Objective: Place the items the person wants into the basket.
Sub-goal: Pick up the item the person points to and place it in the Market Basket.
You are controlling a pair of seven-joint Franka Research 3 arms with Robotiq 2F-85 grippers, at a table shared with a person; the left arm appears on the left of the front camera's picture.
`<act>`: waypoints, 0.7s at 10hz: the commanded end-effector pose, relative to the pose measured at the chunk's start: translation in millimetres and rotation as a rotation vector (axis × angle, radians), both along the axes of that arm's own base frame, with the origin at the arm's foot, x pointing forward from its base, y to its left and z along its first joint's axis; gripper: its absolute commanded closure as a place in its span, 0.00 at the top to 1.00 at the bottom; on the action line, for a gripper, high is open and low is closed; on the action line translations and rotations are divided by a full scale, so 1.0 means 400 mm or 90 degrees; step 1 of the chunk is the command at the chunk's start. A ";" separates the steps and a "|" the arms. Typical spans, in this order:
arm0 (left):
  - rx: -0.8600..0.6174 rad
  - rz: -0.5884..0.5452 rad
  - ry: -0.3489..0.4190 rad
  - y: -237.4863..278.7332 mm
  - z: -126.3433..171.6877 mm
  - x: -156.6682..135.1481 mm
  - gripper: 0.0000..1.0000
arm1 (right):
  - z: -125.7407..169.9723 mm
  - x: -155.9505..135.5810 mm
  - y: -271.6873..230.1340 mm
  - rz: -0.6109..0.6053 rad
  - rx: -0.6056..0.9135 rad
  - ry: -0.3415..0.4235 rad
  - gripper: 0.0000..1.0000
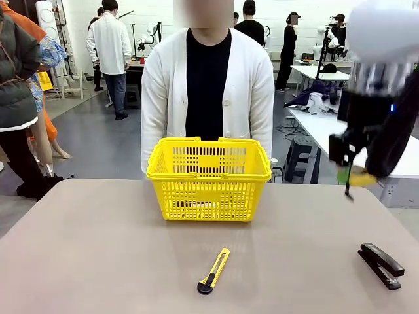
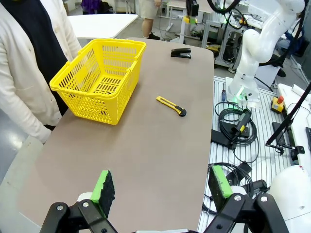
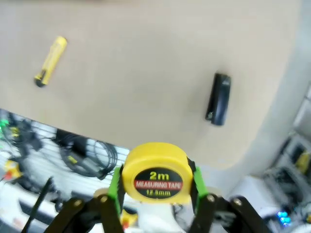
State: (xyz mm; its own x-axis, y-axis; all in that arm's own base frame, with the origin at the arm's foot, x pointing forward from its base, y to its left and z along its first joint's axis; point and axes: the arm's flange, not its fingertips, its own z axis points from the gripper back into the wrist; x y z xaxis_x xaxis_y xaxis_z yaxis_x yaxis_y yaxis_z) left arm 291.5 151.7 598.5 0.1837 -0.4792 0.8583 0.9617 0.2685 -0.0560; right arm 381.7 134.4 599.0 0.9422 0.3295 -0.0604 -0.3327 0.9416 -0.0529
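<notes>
We hold the tape measure firmly in our right fingers; left fingers are open. We should release above the basket.

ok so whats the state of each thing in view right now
right end effector: shut on the tape measure
tape measure: held up off the table, label toward the wrist camera
left end effector: open, holding nothing
basket: upright on the table, handles folded down
utility knife: flat on the table
stapler: closed, flat on the table
</notes>
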 end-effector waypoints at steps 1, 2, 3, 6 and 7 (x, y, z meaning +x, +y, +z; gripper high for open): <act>-0.006 -0.007 -0.012 0.003 0.002 -0.001 1.00 | 0.129 0.166 0.055 0.174 -0.007 0.005 0.64; -0.006 -0.007 -0.012 0.003 0.002 -0.001 1.00 | 0.162 0.250 0.110 0.236 -0.008 0.014 0.64; -0.006 -0.007 -0.012 0.003 0.002 -0.001 1.00 | 0.176 0.339 0.188 0.287 0.006 0.016 0.64; -0.006 -0.007 -0.012 0.003 0.002 -0.001 1.00 | 0.149 0.559 0.385 0.335 -0.019 0.028 0.64; -0.006 -0.007 -0.012 0.003 0.002 -0.001 1.00 | 0.136 0.609 0.444 0.351 -0.012 0.022 0.64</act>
State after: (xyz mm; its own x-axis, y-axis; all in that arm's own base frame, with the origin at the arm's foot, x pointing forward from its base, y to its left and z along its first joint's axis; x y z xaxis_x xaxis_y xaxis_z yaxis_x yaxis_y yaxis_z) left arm 291.9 151.1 598.6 0.1836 -0.4804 0.8576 0.9621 0.2668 -0.0565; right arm 585.6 285.3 615.0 0.6423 0.7634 -0.0689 -0.7660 0.6423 -0.0244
